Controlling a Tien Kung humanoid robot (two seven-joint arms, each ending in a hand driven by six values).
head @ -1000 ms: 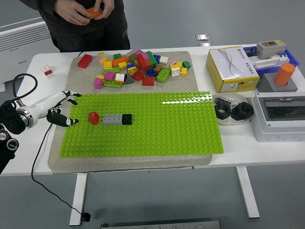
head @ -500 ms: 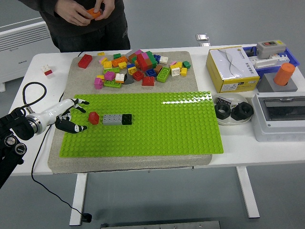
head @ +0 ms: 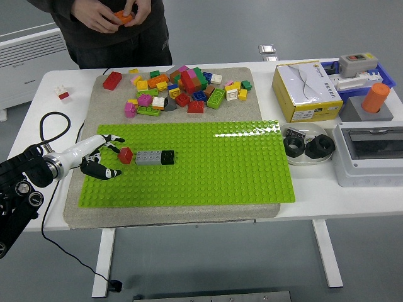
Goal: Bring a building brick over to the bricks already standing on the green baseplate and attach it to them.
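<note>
A green baseplate (head: pixel 208 167) lies on a grey mat. On its left part a grey brick (head: pixel 148 157) and a black brick (head: pixel 167 157) stand joined in a row. A red brick (head: pixel 126 155) sits just left of them, a small gap away. My left hand (head: pixel 104 157), white with black fingertips, reaches in from the left with fingers spread around the red brick's left side, not closed on it. A pile of loose coloured bricks (head: pixel 182 88) lies on the mat behind the plate. My right hand is out of view.
A person stands at the far side and holds an orange brick (head: pixel 124 16) in both hands. A yellow-white box (head: pixel 306 90), a tray with black nuts (head: pixel 308 146) and a grey electrical box (head: pixel 371 151) stand at the right. A cable (head: pixel 53 189) loops at the left.
My left hand has moved right over the baseplate's left edge, up to the red brick. The bricks have not moved.
</note>
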